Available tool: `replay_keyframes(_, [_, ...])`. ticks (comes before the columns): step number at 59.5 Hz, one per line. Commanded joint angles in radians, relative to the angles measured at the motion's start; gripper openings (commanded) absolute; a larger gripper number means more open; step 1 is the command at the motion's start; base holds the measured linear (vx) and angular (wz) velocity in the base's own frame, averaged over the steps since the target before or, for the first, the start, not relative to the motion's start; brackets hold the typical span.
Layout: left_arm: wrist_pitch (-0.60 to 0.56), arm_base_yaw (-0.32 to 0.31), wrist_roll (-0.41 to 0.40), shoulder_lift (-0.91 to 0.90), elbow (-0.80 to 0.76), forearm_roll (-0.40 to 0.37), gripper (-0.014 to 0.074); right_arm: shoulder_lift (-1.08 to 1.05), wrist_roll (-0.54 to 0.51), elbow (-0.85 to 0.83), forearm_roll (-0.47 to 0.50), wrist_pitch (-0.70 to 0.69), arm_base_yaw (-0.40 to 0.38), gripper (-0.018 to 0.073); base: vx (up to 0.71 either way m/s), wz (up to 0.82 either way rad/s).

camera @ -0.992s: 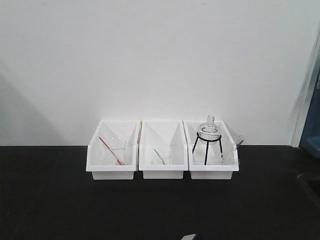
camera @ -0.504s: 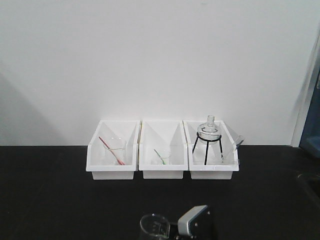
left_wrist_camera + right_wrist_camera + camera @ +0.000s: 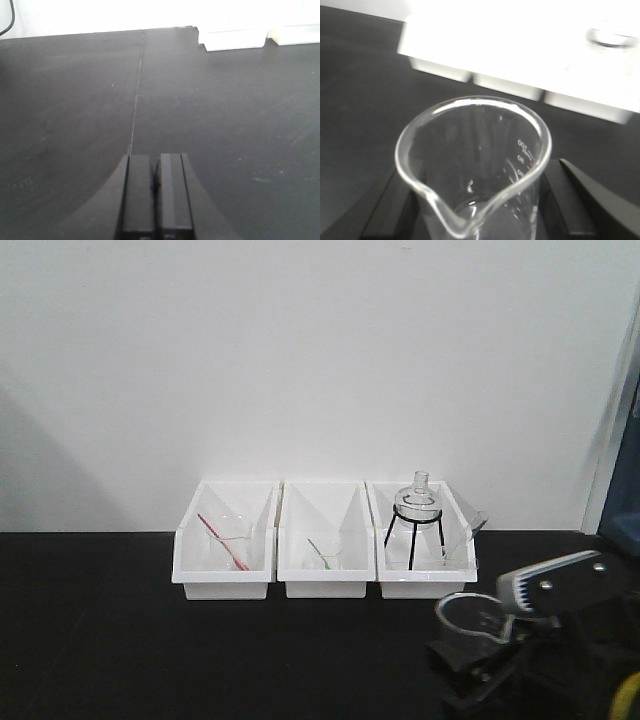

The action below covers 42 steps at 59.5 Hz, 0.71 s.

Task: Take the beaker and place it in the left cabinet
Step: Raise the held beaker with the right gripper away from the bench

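Observation:
The beaker [image 3: 468, 614] is small and clear, with a pour spout and white printed markings. It is held upright above the black table at the lower right of the front view. My right gripper [image 3: 478, 645] is shut on it. In the right wrist view the beaker [image 3: 522, 150] fills the frame between the two black fingers [image 3: 572, 200], spout toward the camera. My left gripper [image 3: 154, 161] is shut and empty, low over the bare black tabletop [image 3: 75, 100]. The left cabinet is out of view.
Three white bins stand in a row against the white wall. The left bin [image 3: 224, 582] holds a beaker with a red rod. The middle bin [image 3: 327, 583] holds a small beaker with a green rod. The right bin [image 3: 424, 584] holds a round flask on a black tripod [image 3: 415, 515]. A blue unit [image 3: 625, 510] shows at the right edge.
My right gripper has come up from the bottom edge with the beaker in it. It has moved from the bottom middle to the lower right, and higher.

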Motion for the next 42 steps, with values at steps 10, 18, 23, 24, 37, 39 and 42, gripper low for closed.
replay_keyframes(10, [-0.075,-0.005,-0.004,-0.01,-0.015,0.003,0.0004,-0.298,-0.016,0.02,-0.008,0.205,-0.002,-0.0003,0.0,0.0])
replay_keyframes(18, [-0.075,-0.005,-0.004,-0.01,-0.015,0.003,0.0004,-0.436,-0.012,0.121,-0.012,0.199,-0.002,-0.0003,0.0,0.0])
replay_keyframes(23, [-0.075,-0.005,-0.004,-0.01,-0.015,0.003,0.0004,-0.506,-0.012,0.166,-0.019,0.204,-0.002,-0.0003,0.0,0.0])
replay_keyframes(24, [-0.075,-0.005,-0.004,-0.01,-0.015,0.003,0.0004,-0.516,-0.012,0.173,-0.019,0.205,-0.002,-0.0003,0.0,0.0])
replay_keyframes(37, [-0.075,-0.005,-0.004,-0.01,-0.015,0.003,0.0004,-0.613,-0.013,0.194,-0.031,0.246,-0.002,-0.0003,0.0,0.0])
replay_keyframes(39, [-0.075,-0.005,-0.004,-0.01,-0.015,0.003,0.0004,-0.619,-0.013,0.194,-0.031,0.246,-0.002,-0.0003,0.0,0.0])
replay_keyframes(42, [-0.075,-0.005,-0.004,-0.01,-0.015,0.003,0.0004,-0.624,-0.013,0.194,-0.031,0.246,-0.002,-0.0003,0.0,0.01])
